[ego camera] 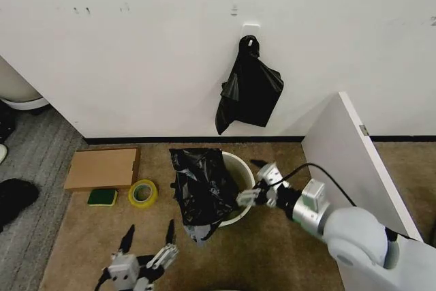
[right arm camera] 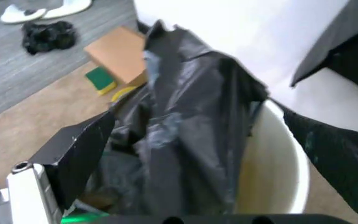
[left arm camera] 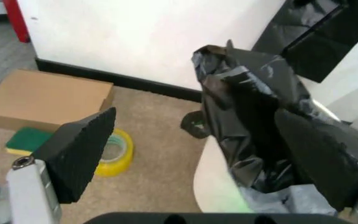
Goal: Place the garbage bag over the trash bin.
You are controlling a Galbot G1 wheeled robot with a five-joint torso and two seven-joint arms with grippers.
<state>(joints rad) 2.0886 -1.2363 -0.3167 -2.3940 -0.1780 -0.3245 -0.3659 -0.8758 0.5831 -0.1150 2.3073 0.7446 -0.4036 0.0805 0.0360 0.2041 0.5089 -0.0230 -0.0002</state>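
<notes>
The garbage bag [ego camera: 202, 192] drapes over the trash bin [ego camera: 242, 172] rim at nine o'clock. The right gripper [ego camera: 253, 192], at the bin's three o'clock, has jaws spread wide around bag and rim, gripping nothing. The left gripper [ego camera: 148, 240] hangs at seven o'clock, jaws wide apart and empty.

Plain white wall [ego camera: 136, 52] with a black baseboard strip [ego camera: 191, 140] along the bottom. Tan low-pile carpet [ego camera: 272, 257] underneath, grey striped flooring [ego camera: 30, 161] off left. White flat panel [ego camera: 340, 161] leaning at right.

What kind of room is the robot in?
Probably a corner of an office or lab. There's brown carpet, a plain white wall with a black bag bundle on a hook, and a flat cardboard box beside the trash bin.
</notes>
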